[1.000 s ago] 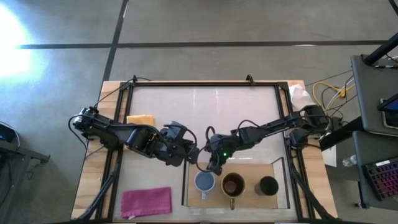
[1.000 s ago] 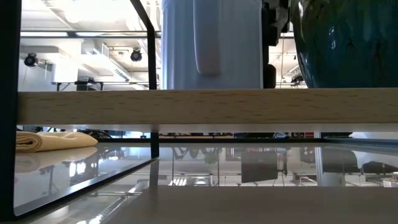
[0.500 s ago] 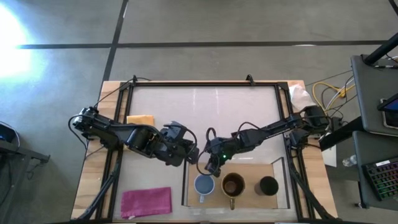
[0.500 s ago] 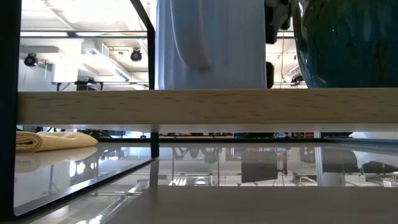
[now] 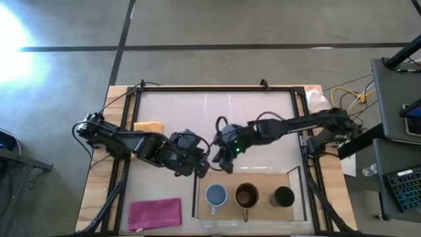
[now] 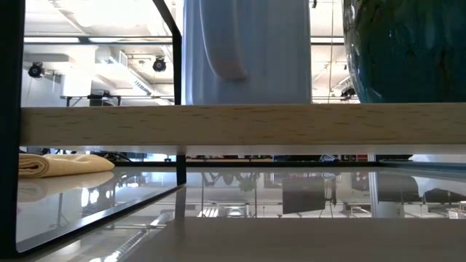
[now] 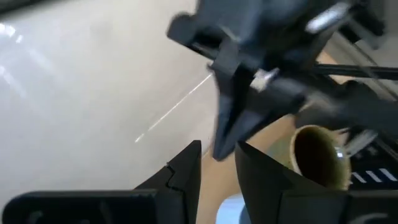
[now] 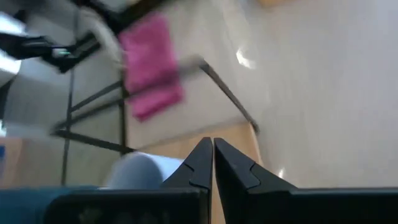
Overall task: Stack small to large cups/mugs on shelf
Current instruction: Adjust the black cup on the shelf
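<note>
I can read no text, label, brand, number or sign in any of my views (and I have looked at every surface). The light blue mug (image 6: 246,51) and the shelf (image 6: 240,127) board under it are plain in the low view, and the pink cloth (image 5: 154,212) at the lower left of the high view carries no lettering. The keyboard (image 5: 402,187) at the lower right edge of the high view has keys too small for me to read.
</note>
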Motion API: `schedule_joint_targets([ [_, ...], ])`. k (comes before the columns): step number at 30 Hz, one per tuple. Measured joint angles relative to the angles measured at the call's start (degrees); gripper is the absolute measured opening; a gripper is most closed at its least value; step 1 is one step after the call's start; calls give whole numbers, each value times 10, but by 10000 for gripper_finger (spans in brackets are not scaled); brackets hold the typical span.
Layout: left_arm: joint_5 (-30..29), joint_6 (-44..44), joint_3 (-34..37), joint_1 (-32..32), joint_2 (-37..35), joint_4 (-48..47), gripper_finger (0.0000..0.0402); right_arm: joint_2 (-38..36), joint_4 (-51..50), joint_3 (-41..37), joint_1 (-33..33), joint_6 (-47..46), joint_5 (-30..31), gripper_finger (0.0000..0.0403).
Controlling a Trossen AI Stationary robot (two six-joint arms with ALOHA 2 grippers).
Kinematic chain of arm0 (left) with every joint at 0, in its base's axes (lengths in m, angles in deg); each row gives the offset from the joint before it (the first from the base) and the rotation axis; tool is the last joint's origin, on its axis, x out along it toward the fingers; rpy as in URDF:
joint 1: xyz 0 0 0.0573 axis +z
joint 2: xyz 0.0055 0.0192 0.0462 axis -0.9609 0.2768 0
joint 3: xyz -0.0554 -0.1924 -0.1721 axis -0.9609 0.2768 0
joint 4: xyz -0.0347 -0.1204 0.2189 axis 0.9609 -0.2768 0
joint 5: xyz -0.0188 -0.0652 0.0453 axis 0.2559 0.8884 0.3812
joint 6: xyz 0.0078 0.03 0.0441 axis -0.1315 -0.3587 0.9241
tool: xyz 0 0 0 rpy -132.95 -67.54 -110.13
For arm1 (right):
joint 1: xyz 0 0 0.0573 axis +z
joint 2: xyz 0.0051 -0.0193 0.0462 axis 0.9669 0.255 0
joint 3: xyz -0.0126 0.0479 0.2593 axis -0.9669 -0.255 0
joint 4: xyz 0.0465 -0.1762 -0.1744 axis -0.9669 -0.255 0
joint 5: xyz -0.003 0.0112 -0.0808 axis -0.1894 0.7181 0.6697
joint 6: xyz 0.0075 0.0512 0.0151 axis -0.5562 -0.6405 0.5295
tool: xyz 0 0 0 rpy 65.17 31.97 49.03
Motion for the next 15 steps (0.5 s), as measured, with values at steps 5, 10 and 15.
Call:
schedule_joint_targets([
  [5, 3, 148, -4, -5, -15, 99, 84, -45, -83, 75, -4, 22, 1, 9],
  [10, 56, 172, 0, 20, -38, 148, 84, -93, -201, 87, -7, 13, 55, 9],
  [15, 97, 172, 26, 39, -52, 147, 84, -137, -479, 32, -21, -56, 176, 9],
])
